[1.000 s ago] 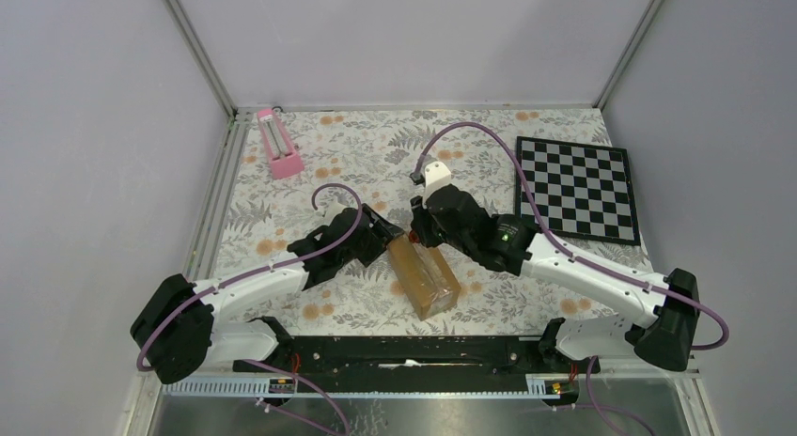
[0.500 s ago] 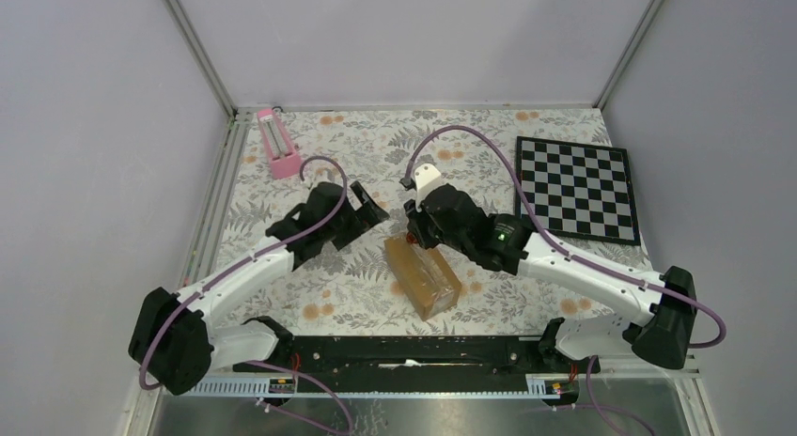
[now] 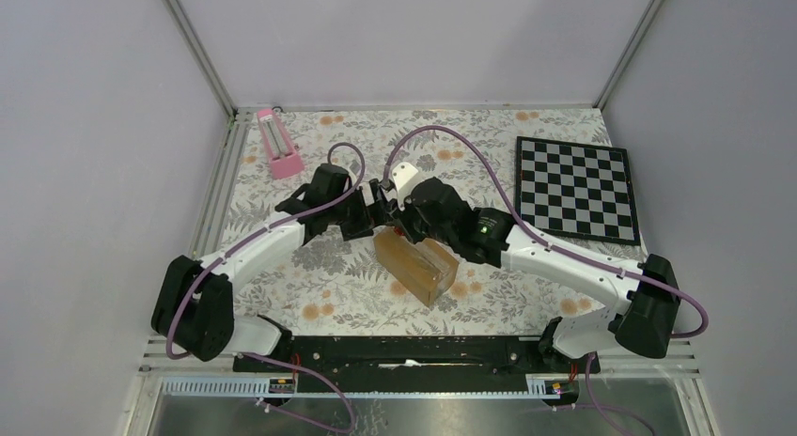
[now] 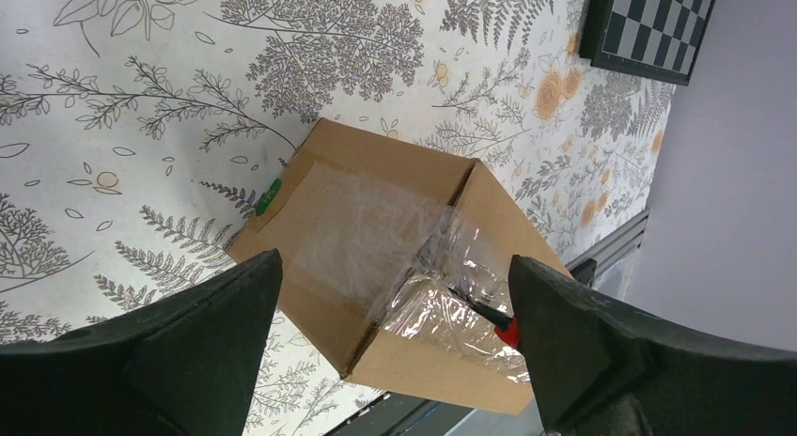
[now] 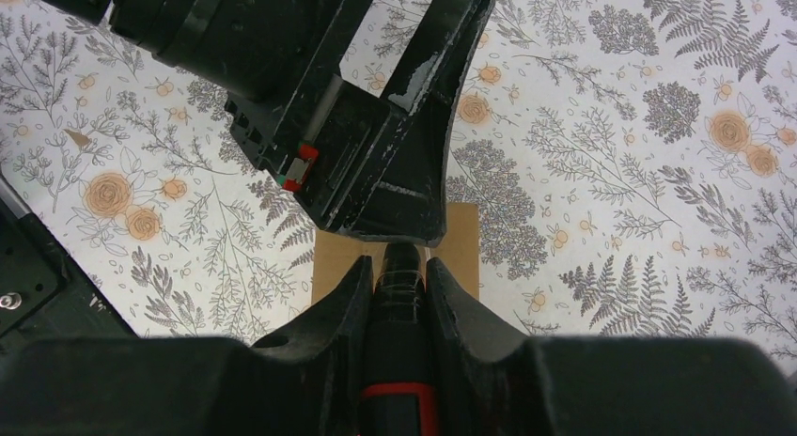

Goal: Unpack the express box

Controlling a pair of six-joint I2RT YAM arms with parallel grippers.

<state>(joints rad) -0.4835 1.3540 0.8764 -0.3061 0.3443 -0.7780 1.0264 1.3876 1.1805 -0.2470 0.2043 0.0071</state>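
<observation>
The express box (image 3: 418,267), a brown carton sealed with clear tape, lies on the flowered table between both arms. My left gripper (image 3: 376,208) hovers open over the box's far end; in the left wrist view its jaws (image 4: 393,262) straddle the taped corner of the box (image 4: 376,220) without touching it. My right gripper (image 3: 406,225) is shut on a black tool with a red band (image 5: 399,361), whose tip (image 4: 479,312) rests at the wrinkled tape on the box top. In the right wrist view the right gripper's fingers and the tool hide most of the box (image 5: 461,257).
A pink metronome-like object (image 3: 279,145) stands at the far left. A black-and-white chessboard (image 3: 575,187) lies at the far right. A black rail (image 3: 404,347) runs along the near edge between the arm bases.
My left gripper has opened wide and turned near the box's far end. The right arm shifted left with the tool, and the box has turned slightly.
</observation>
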